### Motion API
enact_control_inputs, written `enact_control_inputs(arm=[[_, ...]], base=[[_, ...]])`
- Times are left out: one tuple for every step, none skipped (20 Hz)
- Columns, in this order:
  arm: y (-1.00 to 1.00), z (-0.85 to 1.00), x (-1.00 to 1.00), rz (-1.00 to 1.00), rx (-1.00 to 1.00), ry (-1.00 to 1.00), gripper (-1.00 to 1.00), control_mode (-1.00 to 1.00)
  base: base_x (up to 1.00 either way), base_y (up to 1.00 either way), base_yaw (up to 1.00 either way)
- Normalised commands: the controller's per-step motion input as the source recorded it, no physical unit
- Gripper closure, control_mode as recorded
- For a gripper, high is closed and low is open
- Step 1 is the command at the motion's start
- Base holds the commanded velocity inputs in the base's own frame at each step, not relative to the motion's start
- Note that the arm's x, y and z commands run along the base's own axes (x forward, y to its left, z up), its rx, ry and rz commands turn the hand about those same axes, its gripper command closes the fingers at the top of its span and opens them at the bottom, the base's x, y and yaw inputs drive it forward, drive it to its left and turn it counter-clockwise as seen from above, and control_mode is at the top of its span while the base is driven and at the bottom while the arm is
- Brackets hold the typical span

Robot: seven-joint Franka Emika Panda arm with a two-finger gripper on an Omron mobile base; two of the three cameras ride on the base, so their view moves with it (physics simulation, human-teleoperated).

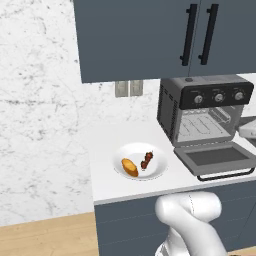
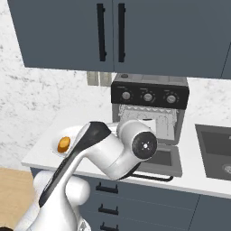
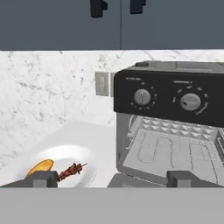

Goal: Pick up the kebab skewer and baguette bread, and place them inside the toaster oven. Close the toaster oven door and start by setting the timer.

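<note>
While the boxy dark grey toaster oven (image 1: 205, 112) stands on the white counter (image 1: 107, 137) with its drop-down glass-windowed door (image 1: 215, 158) lowered flat, the small golden-orange baguette bread (image 1: 130, 167) and the dark reddish-brown kebab skewer (image 1: 147, 160) lie side by side on a round white plate (image 1: 122, 155) just left of it. The two-finger gripper (image 3: 112, 179), jaws spread wide and holding nothing, faces oven and plate.
</note>
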Motion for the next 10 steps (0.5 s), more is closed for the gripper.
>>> enact_control_inputs(arm=[[-0.19,0.0,0.1,0.07,-0.02,-0.05,-1.0,-1.0],[-0.19,0.0,0.11,0.07,-0.03,-0.02,-1.0,-1.0],[-0.23,-0.01,0.14,0.07,-0.04,0.0,-1.0,-1.0],[-0.26,-0.02,0.12,0.07,-0.05,0.0,-1.0,-1.0],[-0.24,-0.06,0.16,0.07,-0.05,0.0,-1.0,-1.0],[-0.16,-0.12,0.19,0.06,-0.05,0.0,-1.0,-1.0],[-0.12,-0.12,0.21,0.06,-0.05,0.0,-1.0,-1.0],[-0.11,-0.14,0.24,0.06,-0.05,0.0,-1.0,-1.0],[-0.04,-0.19,0.3,0.07,-0.05,0.0,-1.0,-1.0],[-0.04,-0.19,0.31,0.07,-0.05,0.0,-1.0,-1.0]], base=[[0.0,0.0,0.0],[0.0,0.0,0.0],[0.0,0.0,0.0],[0.0,0.0,0.0],[0.0,0.0,0.0],[0.0,0.0,0.0],[0.0,0.0,0.0],[0.0,0.0,0.0],[0.0,0.0,0.0],[0.0,0.0,0.0]])
